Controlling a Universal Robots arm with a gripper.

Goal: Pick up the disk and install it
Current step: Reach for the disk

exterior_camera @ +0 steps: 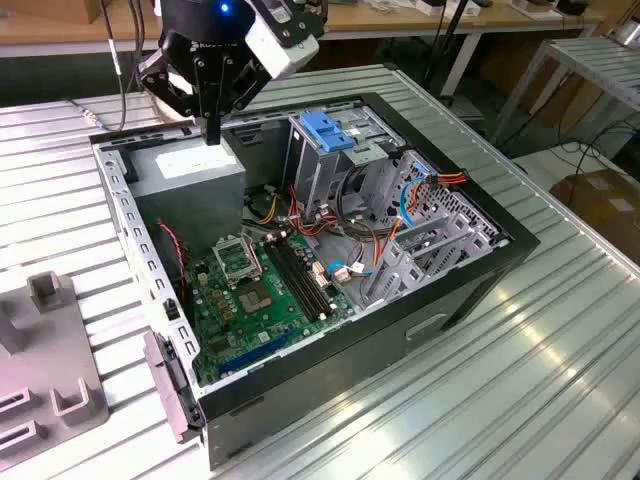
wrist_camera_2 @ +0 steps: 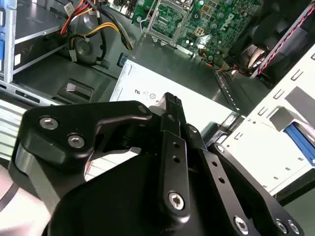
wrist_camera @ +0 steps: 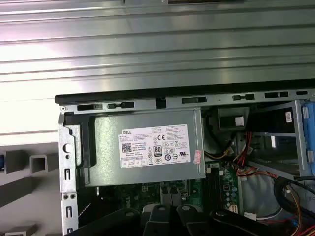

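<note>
A: Whereabouts of the disk (wrist_camera_2: 299, 141)?
B: Probably that blue strip lodged in the pale holder (wrist_camera_2: 261, 142) on the desk (exterior_camera: 560, 380), out past the case wall (wrist_camera_2: 231, 93), well off to one side of the end effector (exterior_camera: 212, 138). Too little visible to be sure.
A: Anything in the grip?
B: Seemingly nothing. Closed right up, poised just above the power-supply box (wrist_camera: 147, 147).
A: Risks?
B: Dropping straight down here would likely strike the box lid. Swinging low toward the holder could clip the case wall. Arriving closed would shove the disk rather than grasp it.
A: And inside the case?
B: Could snag the loose cables (exterior_camera: 290, 215) beside the blue-topped cage (exterior_camera: 325, 135), further across from the end effector. Could jam, if carried in tilted.
</note>
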